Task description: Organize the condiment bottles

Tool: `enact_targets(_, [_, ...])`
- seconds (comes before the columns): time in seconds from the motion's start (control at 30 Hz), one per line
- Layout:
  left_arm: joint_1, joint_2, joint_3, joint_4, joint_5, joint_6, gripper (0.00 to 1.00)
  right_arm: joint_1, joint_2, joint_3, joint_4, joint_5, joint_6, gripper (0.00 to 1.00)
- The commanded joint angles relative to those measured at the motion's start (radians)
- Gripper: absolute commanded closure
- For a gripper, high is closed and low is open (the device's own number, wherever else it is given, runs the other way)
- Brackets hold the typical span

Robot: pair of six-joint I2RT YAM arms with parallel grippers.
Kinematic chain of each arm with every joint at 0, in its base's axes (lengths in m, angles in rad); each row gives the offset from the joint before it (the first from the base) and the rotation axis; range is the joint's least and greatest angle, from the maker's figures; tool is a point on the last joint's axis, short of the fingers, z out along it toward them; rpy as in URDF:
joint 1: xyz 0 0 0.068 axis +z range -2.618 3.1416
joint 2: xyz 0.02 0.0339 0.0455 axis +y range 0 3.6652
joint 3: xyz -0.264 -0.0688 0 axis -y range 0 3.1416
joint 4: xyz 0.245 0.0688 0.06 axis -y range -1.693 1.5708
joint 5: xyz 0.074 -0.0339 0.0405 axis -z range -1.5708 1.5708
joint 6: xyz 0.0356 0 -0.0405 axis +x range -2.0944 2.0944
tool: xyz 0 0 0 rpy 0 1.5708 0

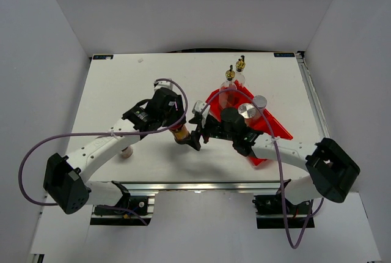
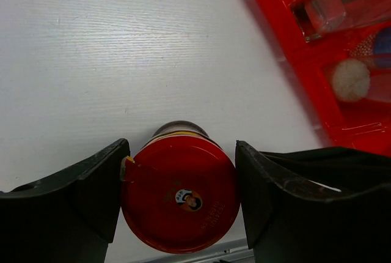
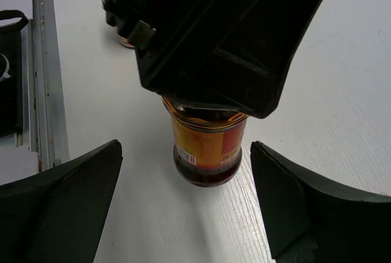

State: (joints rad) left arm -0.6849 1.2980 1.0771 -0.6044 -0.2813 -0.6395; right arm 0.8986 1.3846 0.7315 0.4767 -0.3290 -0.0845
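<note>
left gripper (image 2: 182, 150): closed on jar (image 2: 180, 199) lid, and it is tilted | right gripper (image 3: 185, 148): wide open, facing jar, probably to take it | bin (image 1: 278, 129): at right

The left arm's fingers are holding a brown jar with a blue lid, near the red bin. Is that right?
Not quite. The lid is red, not blue. The left wrist view shows it from above: the left fingers hold the red-lidded brown jar by its lid, near the red bin.
</note>
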Motion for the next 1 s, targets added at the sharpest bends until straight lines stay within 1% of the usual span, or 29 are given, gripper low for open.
enact_targets(0.0, [-0.025, -0.037, 0.08, 0.063, -0.05, -0.032, 1.0, 0.008, 0.028, -0.03, 0.215, -0.004, 0.019, 0.11])
enact_targets(0.17, [-0.064, -0.036, 0.09, 0.06, -0.059, -0.049, 1.0, 0.008, 0.112, -0.038, 0.303, -0.021, 0.037, 0.11])
enact_targets(0.23, [-0.07, -0.032, 0.093, 0.06, -0.059, -0.058, 1.0, 0.01, 0.134, -0.037, 0.321, -0.01, 0.045, 0.11])
enact_targets(0.43, [-0.096, -0.034, 0.106, 0.061, -0.044, -0.069, 1.0, 0.01, 0.191, -0.043, 0.448, 0.038, 0.049, 0.11])
enact_targets(0.57, [-0.107, -0.043, 0.109, 0.071, -0.01, -0.074, 1.0, 0.01, 0.235, -0.046, 0.533, 0.067, 0.055, 0.12])
enact_targets(0.6, [-0.107, -0.045, 0.109, 0.066, -0.01, -0.077, 1.0, 0.01, 0.244, -0.049, 0.568, 0.068, 0.06, 0.17])
enact_targets(0.67, [-0.111, -0.054, 0.104, 0.064, -0.01, -0.08, 1.0, 0.01, 0.249, -0.066, 0.603, 0.07, 0.066, 0.22])
enact_targets(0.77, [-0.116, -0.062, 0.098, 0.066, -0.007, -0.084, 1.0, 0.01, 0.246, -0.09, 0.683, 0.068, 0.074, 0.42])
enact_targets(0.8, [-0.117, -0.068, 0.096, 0.069, -0.004, -0.083, 0.92, 0.01, 0.24, -0.104, 0.695, 0.065, 0.074, 0.54])
enact_targets(0.83, [-0.116, -0.072, 0.096, 0.069, -0.002, -0.081, 0.69, 0.01, 0.234, -0.11, 0.707, 0.062, 0.075, 0.61])
enact_targets(0.9, [-0.117, -0.08, 0.098, 0.069, -0.016, -0.077, 0.47, 0.01, 0.211, -0.141, 0.743, 0.068, 0.077, 0.78])
enact_targets(0.93, [-0.117, -0.085, 0.098, 0.069, -0.025, -0.077, 0.13, 0.01, 0.2, -0.156, 0.757, 0.073, 0.1, 0.79])
enact_targets(0.97, [-0.116, -0.092, 0.102, 0.066, -0.047, -0.075, 0.02, 0.01, 0.174, -0.182, 0.769, 0.079, 0.11, 0.8])
